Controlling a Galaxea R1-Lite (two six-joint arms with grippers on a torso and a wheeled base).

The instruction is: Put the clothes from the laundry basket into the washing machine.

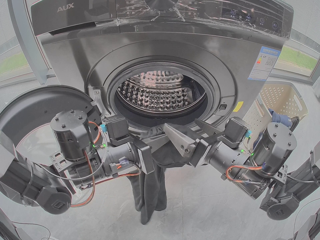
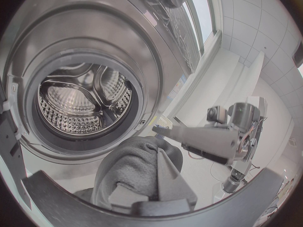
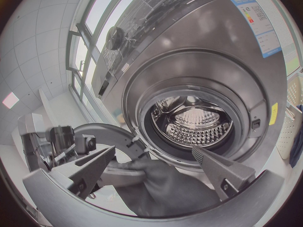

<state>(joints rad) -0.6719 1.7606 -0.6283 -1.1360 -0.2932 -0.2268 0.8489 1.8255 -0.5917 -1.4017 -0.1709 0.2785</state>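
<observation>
The garment [image 1: 150,184] clamped in the left pincer [image 2: 148,161] is charcoal, nearly black, with a fine pebbled knit. That pincer is matt dark grey, and so is the right pincer [image 3: 153,152]. Beyond both, the washing machine [image 1: 166,47] is brushed gunmetal grey; its drum [image 1: 156,94] gleams silver, embossed with rows of raised studs. Out past the right pincer sit a blue-and-white label [image 1: 265,63] and a small yellow sticker [image 1: 238,106] on the machine's front. There too is a cream laundry basket [image 1: 283,97] pierced with dots and crosses, blue cloth [image 1: 281,117] inside. Below the pincers, the floor [image 1: 206,210] is pale grey.
</observation>
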